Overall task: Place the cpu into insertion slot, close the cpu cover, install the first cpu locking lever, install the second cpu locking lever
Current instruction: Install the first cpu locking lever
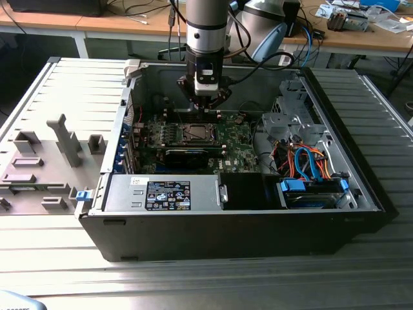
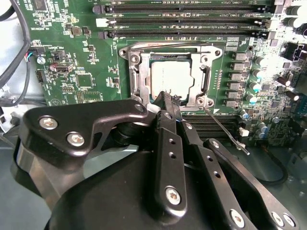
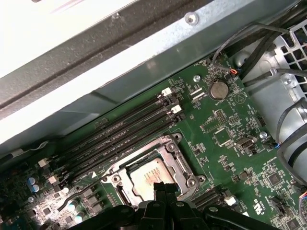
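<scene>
Jaws together over half-hidden cpu (image 2: 170,78)

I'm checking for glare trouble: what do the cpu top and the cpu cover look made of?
The cpu top looks like matte silver-grey metal, evenly pale without sharp glints. The cpu cover seems stamped bare metal, shinier, with bright highlights on its edges; probably steel.

Lab or workshop; cluttered wooden benches (image 1: 55,23), open computer case (image 1: 226,227)
</scene>
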Robot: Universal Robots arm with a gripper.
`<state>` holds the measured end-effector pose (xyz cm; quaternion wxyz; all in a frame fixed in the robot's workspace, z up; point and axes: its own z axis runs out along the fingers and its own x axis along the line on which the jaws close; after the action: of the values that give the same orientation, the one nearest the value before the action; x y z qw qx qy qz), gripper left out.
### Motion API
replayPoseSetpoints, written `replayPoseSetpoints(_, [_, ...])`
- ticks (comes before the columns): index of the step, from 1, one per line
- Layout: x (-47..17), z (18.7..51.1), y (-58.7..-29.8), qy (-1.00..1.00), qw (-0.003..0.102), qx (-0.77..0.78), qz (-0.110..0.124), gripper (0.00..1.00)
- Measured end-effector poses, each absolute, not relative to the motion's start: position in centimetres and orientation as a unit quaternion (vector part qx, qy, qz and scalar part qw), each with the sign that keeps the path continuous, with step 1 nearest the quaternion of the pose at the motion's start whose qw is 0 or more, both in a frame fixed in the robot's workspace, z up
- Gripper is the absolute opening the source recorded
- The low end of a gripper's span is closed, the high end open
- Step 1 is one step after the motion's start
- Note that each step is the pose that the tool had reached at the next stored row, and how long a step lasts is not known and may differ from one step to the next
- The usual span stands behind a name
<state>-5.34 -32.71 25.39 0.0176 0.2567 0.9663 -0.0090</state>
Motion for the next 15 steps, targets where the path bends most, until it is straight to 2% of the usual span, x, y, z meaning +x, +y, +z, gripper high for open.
replayPoseSetpoints(15, [-5.34,25.39,-32.71,0.969,0.018,0.247,-0.009,0.11])
